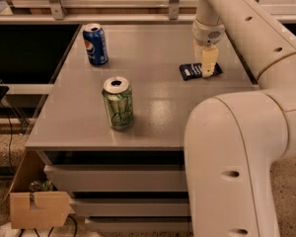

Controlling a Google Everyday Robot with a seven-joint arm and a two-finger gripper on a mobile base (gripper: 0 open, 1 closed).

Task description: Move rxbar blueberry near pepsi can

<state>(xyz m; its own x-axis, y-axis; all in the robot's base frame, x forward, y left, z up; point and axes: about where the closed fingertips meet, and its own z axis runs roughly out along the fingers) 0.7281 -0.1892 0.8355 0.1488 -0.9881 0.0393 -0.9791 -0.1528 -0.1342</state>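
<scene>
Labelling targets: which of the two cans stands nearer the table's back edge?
The blue pepsi can, back left; the green can stands nearer the front. The claw is at the rxbar blueberry.

The single camera sits high on the near side of the desk [158, 117], looking down and forward across its top, close enough that the arm's [237, 152] bulky near link fills the lower right. The gripper [207, 72] hangs toward the far right, at the rxbar blueberry [191, 71]; the pepsi can [95, 44] stands well left of it, farther from the lens.
</scene>
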